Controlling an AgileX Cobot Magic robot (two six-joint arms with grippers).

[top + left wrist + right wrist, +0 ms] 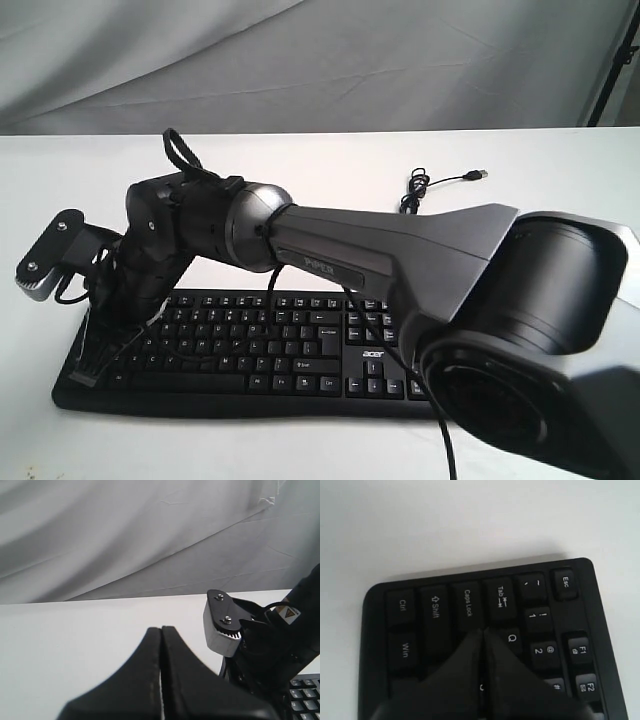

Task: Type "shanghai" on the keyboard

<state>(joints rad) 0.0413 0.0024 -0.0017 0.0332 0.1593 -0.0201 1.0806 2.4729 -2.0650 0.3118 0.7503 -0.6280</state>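
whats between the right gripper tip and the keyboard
Nothing. In the right wrist view the shut right gripper points straight at the keyboard, its tip by the Caps Lock key, with no object between; contact cannot be told.

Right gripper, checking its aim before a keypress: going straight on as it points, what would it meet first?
Probably the wide black plastic keyboard, around its Caps Lock, Tab and Q keys; exact key unclear.

Exterior overlooks keyboard point(260, 355); right wrist close above.

Left tool point(161, 629), right tool point(483, 632): both closed.
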